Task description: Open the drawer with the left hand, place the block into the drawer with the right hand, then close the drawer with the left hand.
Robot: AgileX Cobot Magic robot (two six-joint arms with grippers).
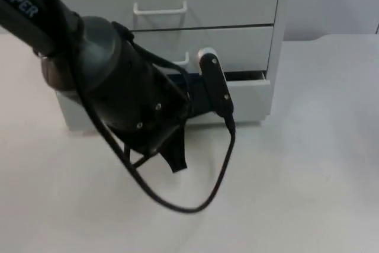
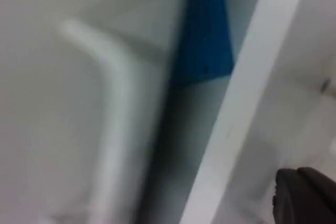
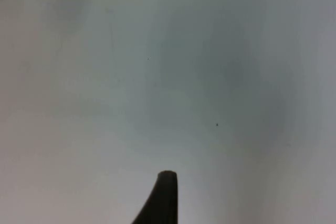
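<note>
Left arm [image 1: 118, 87] hiding the bottom drawer's [image 1: 251, 93] front and handle; blue block [image 2: 202, 35] blurred, partly behind the drawer edge

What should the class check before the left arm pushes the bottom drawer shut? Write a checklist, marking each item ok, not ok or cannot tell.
1. Block is in the drawer: ok. The blue block lies inside, seen through the gap in the left wrist view.
2. Bottom drawer is open: ok. A dark gap shows above its front panel.
3. Left gripper is at the drawer front: ok. It hangs low, just before the cabinet.
4. Left gripper fingers: cannot tell.
5. Right gripper is away from the drawer: ok. Its wrist view looks onto the bare white table.
6. Drawer handle is free: cannot tell. The arm covers it.
</note>
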